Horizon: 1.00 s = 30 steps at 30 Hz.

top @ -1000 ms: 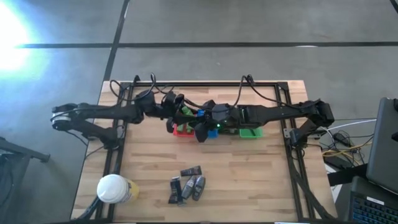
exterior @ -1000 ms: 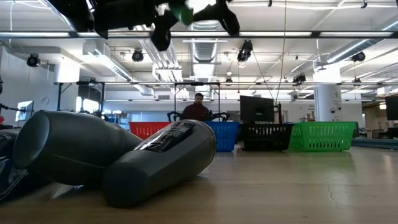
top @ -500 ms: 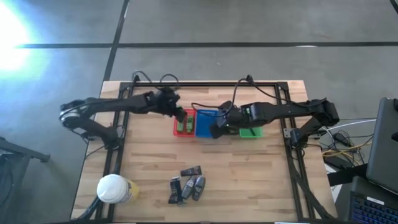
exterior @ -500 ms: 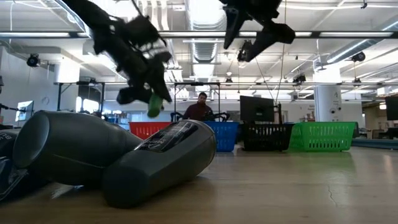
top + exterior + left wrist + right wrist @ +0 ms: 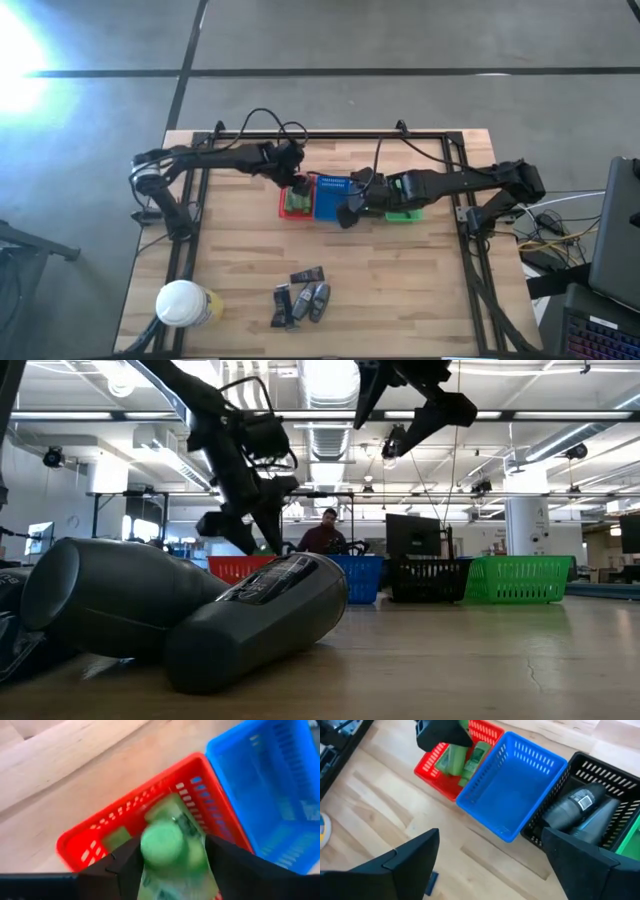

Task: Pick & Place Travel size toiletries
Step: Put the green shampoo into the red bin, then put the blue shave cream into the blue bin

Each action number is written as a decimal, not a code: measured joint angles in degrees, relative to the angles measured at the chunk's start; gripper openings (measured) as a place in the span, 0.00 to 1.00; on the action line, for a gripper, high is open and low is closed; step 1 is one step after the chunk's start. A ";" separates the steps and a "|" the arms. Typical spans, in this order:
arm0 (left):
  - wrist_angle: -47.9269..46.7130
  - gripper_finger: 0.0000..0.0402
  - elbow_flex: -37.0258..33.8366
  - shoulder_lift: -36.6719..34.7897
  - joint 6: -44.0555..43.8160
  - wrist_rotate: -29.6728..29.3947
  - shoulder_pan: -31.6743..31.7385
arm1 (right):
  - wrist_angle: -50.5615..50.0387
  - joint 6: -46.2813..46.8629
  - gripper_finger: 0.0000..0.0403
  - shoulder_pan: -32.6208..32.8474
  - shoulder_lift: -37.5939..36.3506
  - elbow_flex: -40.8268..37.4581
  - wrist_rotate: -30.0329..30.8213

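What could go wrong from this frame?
The left gripper sits over the red basket with a green tube between its fingers; released off-centre, it may catch the rim or land askew. The right gripper, open above the blue basket, is close enough that the arms might clash.

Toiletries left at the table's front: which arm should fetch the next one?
Right, probably. The right gripper hangs open and empty, nearer the front pile. The left gripper is over the red basket with a green packet between its fingers.
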 joint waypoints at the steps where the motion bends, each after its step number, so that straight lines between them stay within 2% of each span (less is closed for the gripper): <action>1: -1.40 0.54 0.42 -0.79 0.97 0.06 -0.01 | -0.15 0.01 0.88 0.32 0.00 0.00 0.16; 6: -5.97 0.55 0.74 -7.44 7.11 0.97 -1.73 | -1.44 -0.76 0.89 1.16 0.04 -0.02 1.23; 9: -8.03 0.54 -0.24 -11.99 14.24 1.34 -4.13 | -2.57 -1.41 0.88 1.12 0.07 -0.09 1.23; 11: -9.50 0.54 -1.27 -14.86 21.66 4.29 -6.27 | -2.52 -2.80 0.87 1.13 0.07 -0.20 1.00; 14: -10.44 0.54 -5.12 -19.55 34.60 10.96 -11.73 | -2.36 -6.70 0.85 1.57 0.43 -0.28 -0.74; 19: -7.93 0.54 -13.72 -24.91 44.53 10.82 -21.66 | -1.87 -16.49 0.84 3.54 3.70 -0.39 -7.86; 21: -6.26 0.54 -16.58 -26.28 43.32 10.65 -24.60 | -1.24 -19.70 0.85 4.74 5.69 -0.39 -10.46; 24: -5.65 0.54 -19.79 -28.48 34.71 8.77 -27.44 | 0.86 -25.35 0.87 7.02 8.78 -0.42 -13.47; 30: -5.75 0.54 -25.12 -35.89 21.00 4.17 -30.48 | 12.32 -36.28 0.87 8.50 14.50 0.13 -16.27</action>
